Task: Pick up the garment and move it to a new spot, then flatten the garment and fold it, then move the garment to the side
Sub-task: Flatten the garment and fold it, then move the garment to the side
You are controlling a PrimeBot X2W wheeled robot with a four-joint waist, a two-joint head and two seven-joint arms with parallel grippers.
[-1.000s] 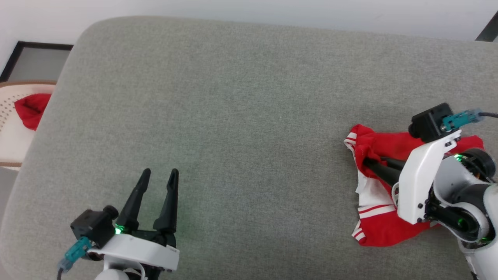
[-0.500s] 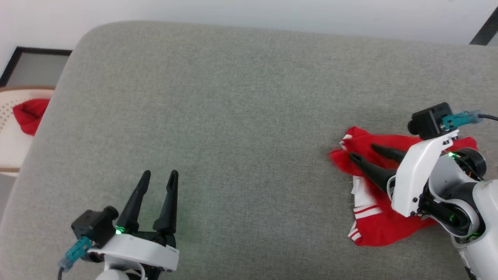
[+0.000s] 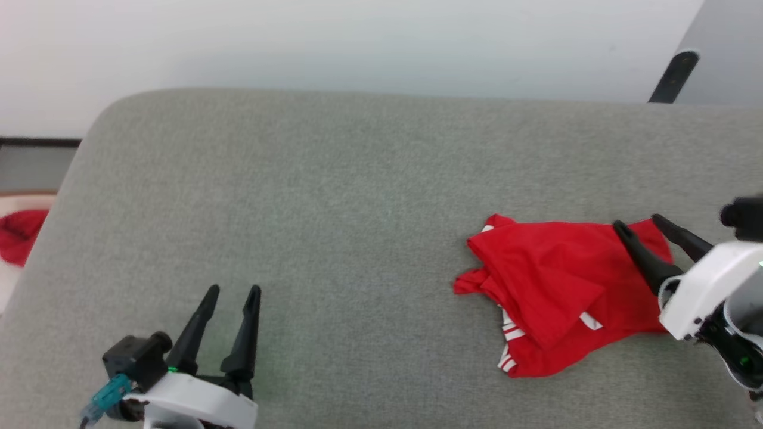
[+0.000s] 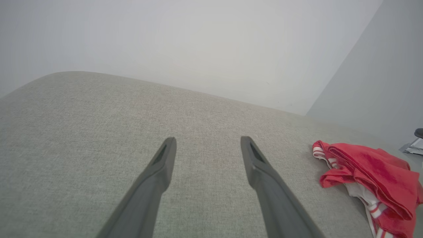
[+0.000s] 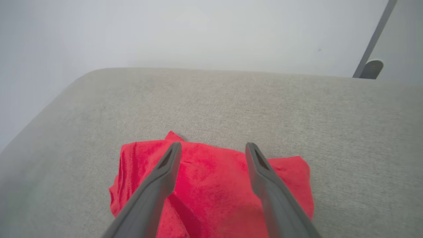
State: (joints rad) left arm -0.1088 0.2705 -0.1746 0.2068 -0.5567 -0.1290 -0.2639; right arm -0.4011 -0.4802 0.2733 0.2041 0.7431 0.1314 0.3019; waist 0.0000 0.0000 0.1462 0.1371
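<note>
Right gripper, clamped on the red jersey a second ago, is now seen spread wide and empty, the jersey left loosely folded beneath and ahead of its fingertips; left gripper is held open, empty, well apart, so the release is judged complete.

**Q:** What appears along the bottom edge?

**A:** My right gripper, its two dark fingers spread wide, nothing pinched between them.

**Q:** And beneath them?

**A:** The garment, red, lying rumpled with a fold running down its left part, on the grey cushioned surface. Whether my fingers touch it, I cannot tell.

**Q:** Background?

**A:** A pale wall; upper right, a slanting dark bar ending in a rounded foot behind the surface's far edge.
</note>
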